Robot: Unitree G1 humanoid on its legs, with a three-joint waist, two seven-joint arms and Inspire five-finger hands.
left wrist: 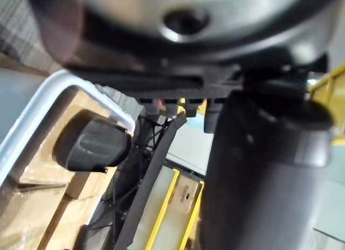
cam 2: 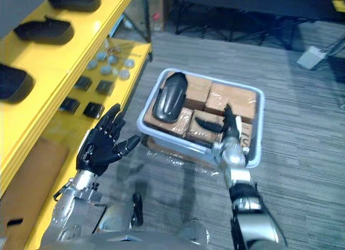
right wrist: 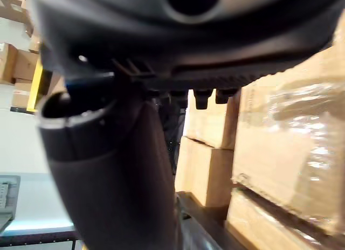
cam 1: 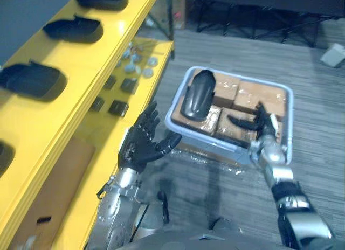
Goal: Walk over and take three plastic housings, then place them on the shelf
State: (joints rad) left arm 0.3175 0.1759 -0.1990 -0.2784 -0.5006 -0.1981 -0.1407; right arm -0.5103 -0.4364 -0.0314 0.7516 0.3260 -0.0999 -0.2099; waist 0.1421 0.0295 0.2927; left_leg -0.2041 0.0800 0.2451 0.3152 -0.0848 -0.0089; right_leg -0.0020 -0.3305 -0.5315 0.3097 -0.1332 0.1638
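One black plastic housing (cam 1: 197, 95) lies tilted on wrapped brown boxes (cam 1: 253, 96) inside a pale-rimmed bin (cam 1: 242, 78) on the floor; it also shows in the left wrist view (left wrist: 91, 145). My right hand (cam 1: 261, 125) hovers over the bin's near right part, with straight fingers, its thumb stretched toward the housing, and nothing in it. My left hand (cam 1: 141, 139) is open with spread fingers, between the yellow shelf (cam 1: 81, 94) and the bin's left wall. Four more black housings (cam 1: 73, 29) rest in a row on the shelf's top board.
The shelf's lower board carries small grey discs (cam 1: 135, 61) and small black square parts (cam 1: 118, 107). A brown cardboard sheet (cam 1: 54, 191) lies below. Dark table frames (cam 1: 259, 13) stand behind the bin, and a pale box (cam 1: 333, 55) sits at the far right.
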